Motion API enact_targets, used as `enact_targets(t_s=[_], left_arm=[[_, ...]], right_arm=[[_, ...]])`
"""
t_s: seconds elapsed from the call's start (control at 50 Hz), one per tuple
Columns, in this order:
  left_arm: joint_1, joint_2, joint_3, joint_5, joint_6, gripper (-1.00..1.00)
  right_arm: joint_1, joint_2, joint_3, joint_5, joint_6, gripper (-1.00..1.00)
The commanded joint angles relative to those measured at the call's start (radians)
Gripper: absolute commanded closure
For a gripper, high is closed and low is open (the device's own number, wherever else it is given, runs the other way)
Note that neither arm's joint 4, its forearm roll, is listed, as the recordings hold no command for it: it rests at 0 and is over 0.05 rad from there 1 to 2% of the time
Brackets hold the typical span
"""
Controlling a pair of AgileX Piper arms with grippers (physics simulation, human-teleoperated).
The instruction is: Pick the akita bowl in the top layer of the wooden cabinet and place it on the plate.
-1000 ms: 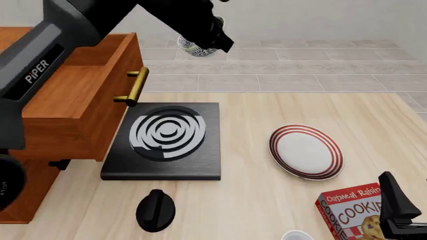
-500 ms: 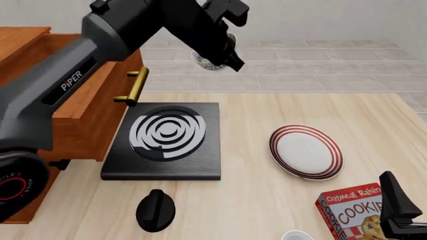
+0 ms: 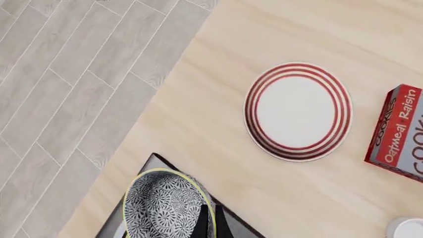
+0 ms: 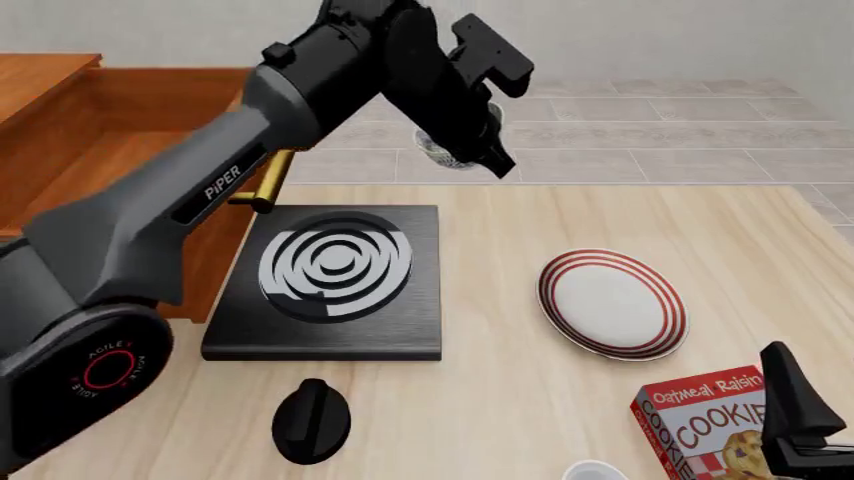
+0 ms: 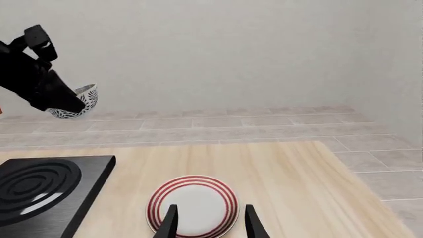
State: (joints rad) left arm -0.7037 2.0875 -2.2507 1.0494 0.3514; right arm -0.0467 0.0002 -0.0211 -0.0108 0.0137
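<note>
Black fingers of the left gripper [image 3: 210, 224] are pinched together on the rim of the bowl [image 3: 166, 204], one finger inside the wall, one outside. Bowl is speckled black and white with a pale rim, and it hangs in the air, clear of every surface. In the front view the left gripper [image 4: 470, 130] holds the bowl [image 4: 447, 150] above the far edge of the table [image 4: 534, 400], beyond the black slab [image 4: 327, 285] and well short of the plate [image 4: 611, 304]. Plate lies flat on the table, right of the slab, bare. Slab sits just beside the cabinet [image 4: 94, 170]; top drawer [image 4: 147, 150] is pulled out, brass handle [image 4: 271, 176] toward the slab.

Right gripper [image 5: 210, 223]: fingers apart, nothing between them, hovering on the near side of the plate [image 5: 191, 204]. Its wrist view shows the bowl [image 5: 78, 103] far off and high. Cookie box [image 4: 714, 420] stands near the plate, at the near table edge.
</note>
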Motion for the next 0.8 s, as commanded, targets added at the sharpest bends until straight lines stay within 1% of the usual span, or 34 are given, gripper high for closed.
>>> enact_targets(t_s=[0.02, 0.12, 0.16, 0.26, 0.46, 0.54, 0.56, 0.6, 0.62, 0.66, 0.72, 0.8], left_arm=[[-0.03, 0.041, -0.039, 0.011, 0.024, 1.0], [-0.048, 0.048, -0.023, 0.001, 0.031, 1.0], [-0.05, 0.06, -0.037, 0.005, 0.033, 1.0], [-0.046, 0.113, -0.093, 0.018, 0.037, 1.0], [-0.065, 0.207, -0.208, 0.056, 0.036, 1.0], [-0.082, 0.233, -0.232, 0.062, 0.028, 1.0], [-0.099, 0.234, -0.239, 0.063, 0.018, 1.0], [-0.107, 0.244, -0.242, 0.068, 0.021, 1.0], [-0.116, 0.256, -0.258, 0.076, 0.011, 1.0], [-0.116, 0.269, -0.276, 0.08, 0.015, 1.0], [-0.124, 0.307, -0.331, 0.104, 0.007, 1.0], [-0.14, 0.336, -0.362, 0.115, -0.002, 1.0]], right_arm=[[0.001, 0.0, 0.0, 0.0, -0.003, -1.0], [0.002, 0.0, 0.001, 0.001, -0.004, -1.0], [0.002, 0.0, 0.0, 0.001, -0.005, -1.0], [0.002, 0.0, 0.0, 0.001, -0.004, -1.0], [0.004, 0.0, 0.003, 0.0, -0.004, -1.0], [0.003, 0.0, 0.003, -0.001, -0.003, -1.0], [0.003, 0.0, 0.004, -0.001, -0.004, -1.0], [0.003, 0.0, 0.004, -0.001, -0.003, -1.0], [0.003, 0.0, 0.004, -0.001, -0.003, -1.0], [0.002, 0.0, 0.003, -0.001, -0.002, -1.0], [0.002, 0.0, 0.003, -0.002, -0.002, -1.0], [0.001, 0.0, 0.003, -0.002, -0.003, -1.0]])
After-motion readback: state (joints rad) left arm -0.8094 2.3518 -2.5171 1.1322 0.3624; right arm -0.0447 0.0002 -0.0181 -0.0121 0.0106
